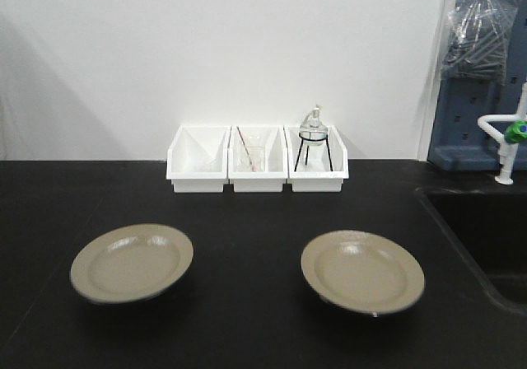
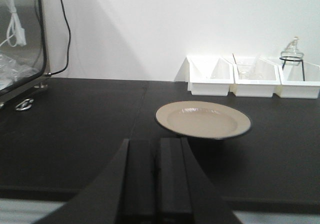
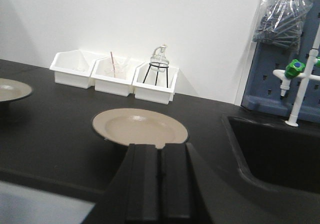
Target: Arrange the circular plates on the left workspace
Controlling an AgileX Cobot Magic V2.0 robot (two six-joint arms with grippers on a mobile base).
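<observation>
Exterior front-facing view shows the black counter (image 1: pixel 247 212) with both plates lying on it, well apart from each other. The left plate (image 1: pixel 132 263) is on the left half of the counter. The right plate (image 1: pixel 362 270) is right of the middle, near the sink (image 1: pixel 486 229) but not touching it. Both plates sit upright, in front of three white bins (image 1: pixel 257 161) which stand side by side against the wall (image 1: pixel 206 48). The rightmost bin holds a glass flask (image 1: pixel 313 126).

In the left wrist view the left gripper (image 2: pixel 155 146) is clenched, its two fingers pressed together with nothing between them, and it hovers well back from the left plate, short of the counter's front edge. In the right wrist view the right gripper (image 3: pixel 160 151) is also clenched and empty, well back from the right plate.
</observation>
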